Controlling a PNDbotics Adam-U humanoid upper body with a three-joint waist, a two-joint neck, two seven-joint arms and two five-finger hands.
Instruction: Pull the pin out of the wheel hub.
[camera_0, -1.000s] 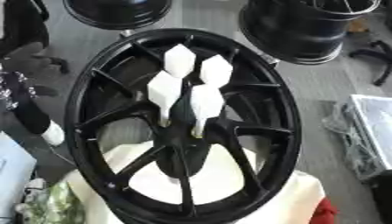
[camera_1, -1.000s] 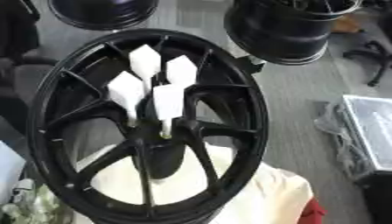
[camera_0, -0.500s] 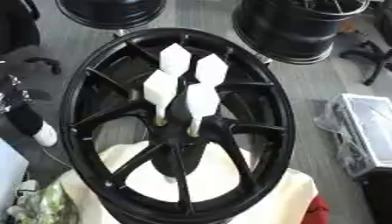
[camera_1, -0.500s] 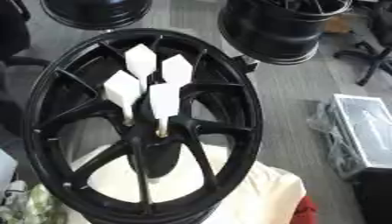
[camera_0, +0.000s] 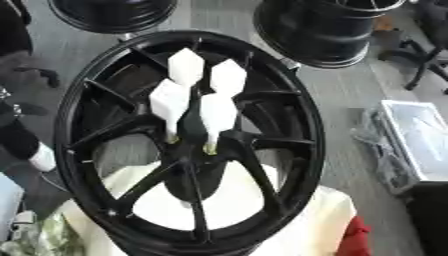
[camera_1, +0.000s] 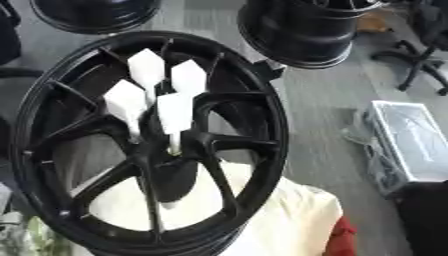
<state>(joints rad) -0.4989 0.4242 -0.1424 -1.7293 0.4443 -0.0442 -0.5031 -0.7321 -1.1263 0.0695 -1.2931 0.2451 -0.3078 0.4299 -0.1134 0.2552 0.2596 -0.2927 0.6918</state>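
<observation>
Pins (camera_0: 216, 117), four white faceted pegs on thin stems, stand up from the centre of a large black wheel hub (camera_0: 87, 105). They cluster together near the middle, two nearer the camera and two farther back, all roughly upright and leaning slightly toward the top of the view. The nearest pin's stem meets the hub at a small yellowish socket (camera_0: 209, 148). Black spokes fan out from that centre to a wide black rim. The wheel hub fills most of the view and lies on a cream cloth (camera_1: 289, 220), which shows through the gaps between the lower spokes. A red patch (camera_0: 354, 240) sits at the cloth's lower right edge. Beyond the hub, on the grey floor (camera_0: 337, 95), rest two more black wheels (camera_0: 319, 30). At right lies a clear plastic box (camera_1: 411, 145). Neither hand appears in either view, so their state cannot be told.
</observation>
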